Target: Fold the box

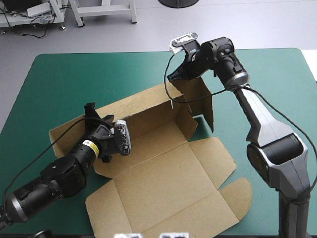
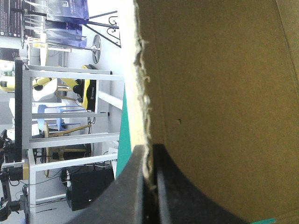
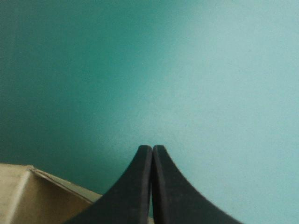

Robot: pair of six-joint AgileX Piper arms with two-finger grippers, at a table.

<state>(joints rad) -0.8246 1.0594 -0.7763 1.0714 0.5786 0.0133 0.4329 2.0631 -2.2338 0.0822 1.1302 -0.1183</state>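
your box (image 1: 163,168) lies mid-worktop (image 1: 59,74), a cut brown sheet partly raised: its far wall stands, a side panel stands at its far right corner, and the lid and flaps lie flat on its near side. your left end effector (image 1: 91,111) pinches the far wall's top edge near the box's left end. your right end effector (image 1: 174,76), closed on nothing, sits at the raised panel's top.

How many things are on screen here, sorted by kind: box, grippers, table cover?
box, brown: 1
grippers, black-fingered: 2 (left gripper, right gripper)
cover, teal-green: 1
Total: 4
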